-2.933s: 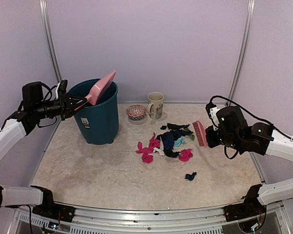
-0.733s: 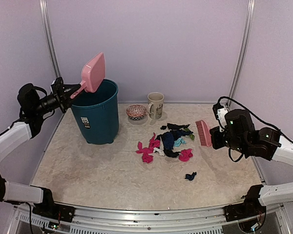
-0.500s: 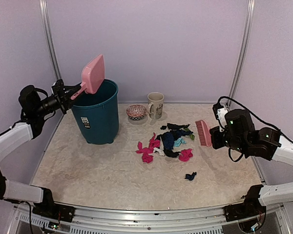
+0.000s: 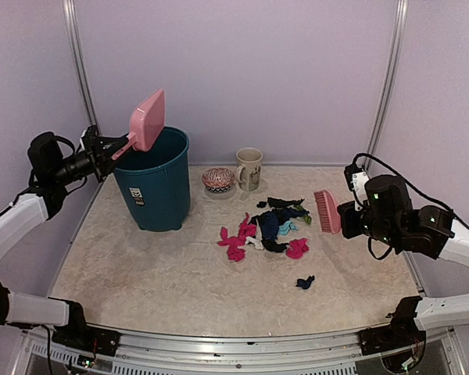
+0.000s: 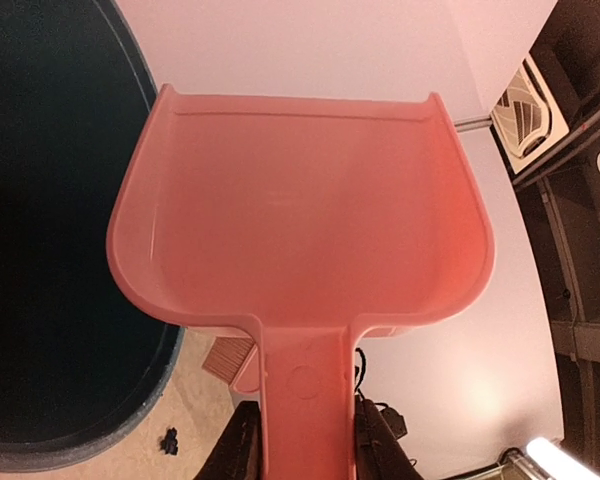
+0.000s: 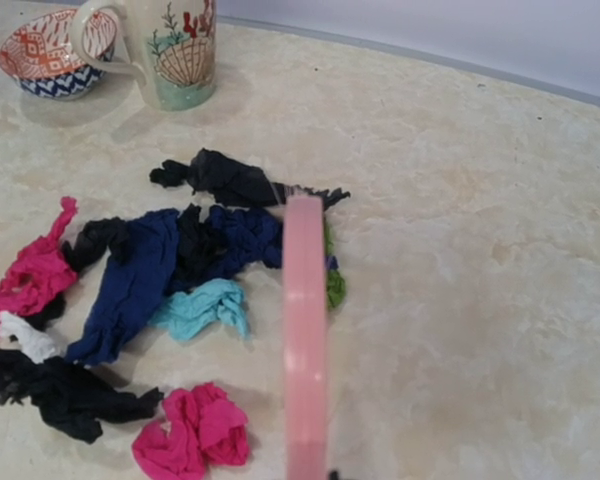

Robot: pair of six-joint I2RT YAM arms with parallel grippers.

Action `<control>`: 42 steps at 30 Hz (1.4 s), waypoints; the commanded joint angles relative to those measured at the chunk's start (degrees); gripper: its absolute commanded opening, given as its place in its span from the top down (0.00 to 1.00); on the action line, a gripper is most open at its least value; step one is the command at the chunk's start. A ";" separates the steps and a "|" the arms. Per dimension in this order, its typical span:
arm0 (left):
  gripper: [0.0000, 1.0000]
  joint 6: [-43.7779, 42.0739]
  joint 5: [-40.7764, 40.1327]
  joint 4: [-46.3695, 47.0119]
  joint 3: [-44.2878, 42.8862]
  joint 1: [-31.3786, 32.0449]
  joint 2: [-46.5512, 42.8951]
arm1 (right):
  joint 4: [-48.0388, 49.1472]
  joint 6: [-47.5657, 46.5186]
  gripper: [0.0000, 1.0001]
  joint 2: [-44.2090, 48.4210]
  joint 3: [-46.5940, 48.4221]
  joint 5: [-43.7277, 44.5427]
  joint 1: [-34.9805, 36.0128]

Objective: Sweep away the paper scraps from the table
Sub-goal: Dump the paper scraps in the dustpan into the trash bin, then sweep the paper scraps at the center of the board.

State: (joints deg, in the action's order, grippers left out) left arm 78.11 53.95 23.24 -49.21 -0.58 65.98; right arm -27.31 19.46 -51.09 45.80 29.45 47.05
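Left jaws clamp dustpan (image 4: 147,119) handle; pan empty, tilted up above bin (image 4: 152,187); right jaws shut on brush (image 4: 326,211), poised beside scraps (image 4: 270,226) to sweep; scraps heaped mid-worktop (image 4: 156,266), one stray (image 4: 305,282) nearer front.

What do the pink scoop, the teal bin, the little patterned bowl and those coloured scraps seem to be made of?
Pink scoop: likely moulded plastic, smooth one-piece shape with soft sheen.
Teal bin: probably plastic too, even colour, thin rim.
Patterned bowl: looks like glazed ceramic, glossy painted pattern.
Scraps: thin paper or tissue, matte, crumpled and twisted.
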 commanded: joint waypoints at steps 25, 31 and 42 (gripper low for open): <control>1.00 -45.64 -25.86 -47.59 -25.44 19.02 -5.67 | 2.42 -1.31 1.00 1.71 1.22 -3.69 -0.73; 1.00 -52.39 -38.97 -52.41 -28.54 29.32 -4.77 | 4.27 -1.99 1.00 2.19 1.91 -6.70 -0.77; 1.00 -61.34 -51.48 -52.71 -27.98 38.38 -3.09 | 8.86 -3.19 1.00 1.44 3.11 -9.29 -0.73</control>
State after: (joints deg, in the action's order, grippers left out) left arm 22.04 7.86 -30.28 -77.43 36.71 62.57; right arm -22.15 17.39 -49.69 46.35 21.15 46.81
